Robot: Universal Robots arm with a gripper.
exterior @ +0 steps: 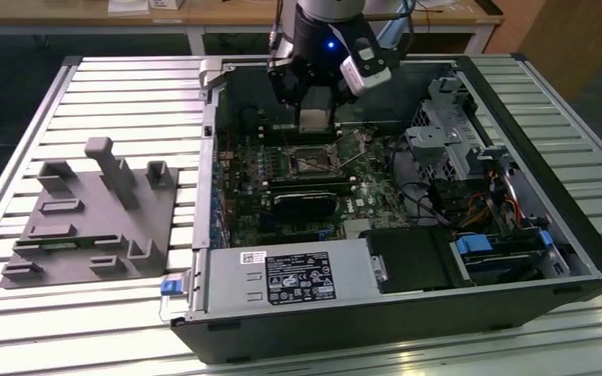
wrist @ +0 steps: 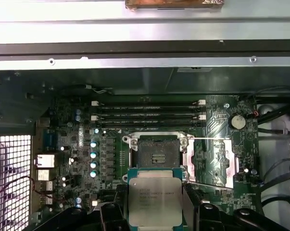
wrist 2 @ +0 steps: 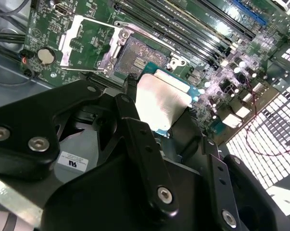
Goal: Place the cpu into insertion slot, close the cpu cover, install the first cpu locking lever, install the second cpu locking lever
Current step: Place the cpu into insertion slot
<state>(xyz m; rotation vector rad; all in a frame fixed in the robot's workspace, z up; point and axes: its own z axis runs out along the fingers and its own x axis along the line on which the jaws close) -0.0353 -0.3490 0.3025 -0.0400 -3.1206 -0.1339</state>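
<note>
Cpu [wrist: 154, 199], clamped between the fingers [wrist 2: 132, 120], hangs near the bare insertion slot [wrist: 157, 154], cpu cover [wrist: 189, 161] open alongside.

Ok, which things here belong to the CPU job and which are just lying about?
Job: gripper, jaws shut on the cpu; insertion slot, empty; cpu cover, open.
Lying about: grey fixture block; labelled metal box; memory slots.

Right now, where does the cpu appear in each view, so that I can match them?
Exterior view: cpu, upper middle, in the gripper, higher in the picture than the slot.
Second wrist view: cpu mid-picture, in the gripper, next to the slot.
First wrist view: cpu in the gripper, next to the slot.
Shared landmark: the empty slot with its open cover beside it.
</note>
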